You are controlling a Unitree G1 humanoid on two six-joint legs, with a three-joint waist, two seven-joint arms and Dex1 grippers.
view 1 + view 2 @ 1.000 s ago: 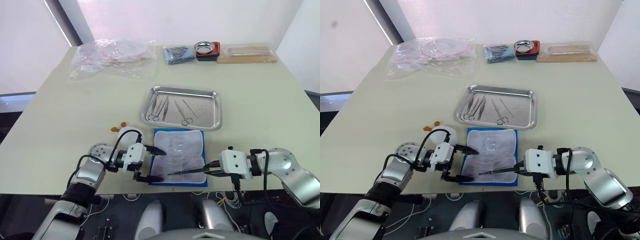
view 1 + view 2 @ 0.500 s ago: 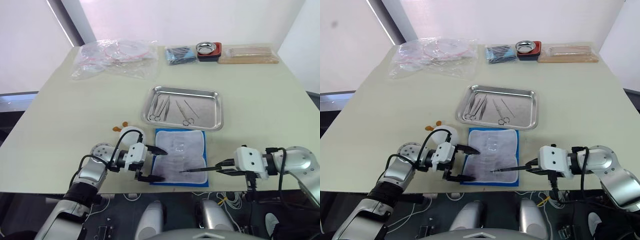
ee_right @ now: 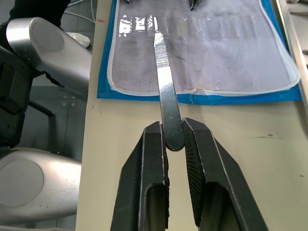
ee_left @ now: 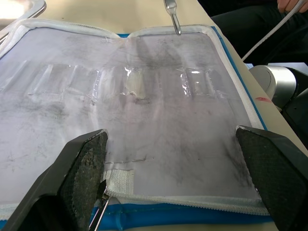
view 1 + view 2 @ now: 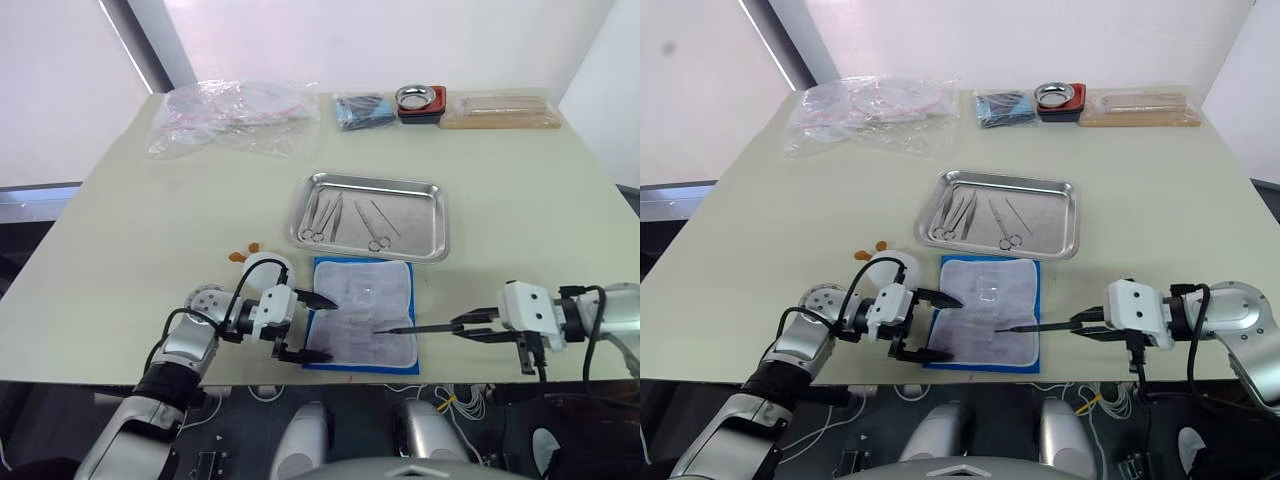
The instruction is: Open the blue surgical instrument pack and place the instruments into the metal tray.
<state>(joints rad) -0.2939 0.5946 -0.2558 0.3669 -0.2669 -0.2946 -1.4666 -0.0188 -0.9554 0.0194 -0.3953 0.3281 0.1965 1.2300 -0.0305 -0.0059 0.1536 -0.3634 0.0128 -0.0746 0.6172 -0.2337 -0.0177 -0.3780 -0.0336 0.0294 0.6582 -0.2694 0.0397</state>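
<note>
Pack (image 5: 364,313) lies open at the near edge just near of tray (image 5: 372,215), left gripper (image 5: 305,326) spread wide at its left side, right gripper (image 3: 174,136) clamped on a slim instrument (image 3: 162,82), next carry it far into the tray; tip type unclear

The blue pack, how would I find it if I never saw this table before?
Find the shiny metal tray in the middle of the table. Just nearer the robot lies the blue surgical instrument pack, spread open flat, between the left gripper and right gripper. Unlike the small dark-blue packet at the far edge, it shows a whitish plastic inside with a blue border.
</note>
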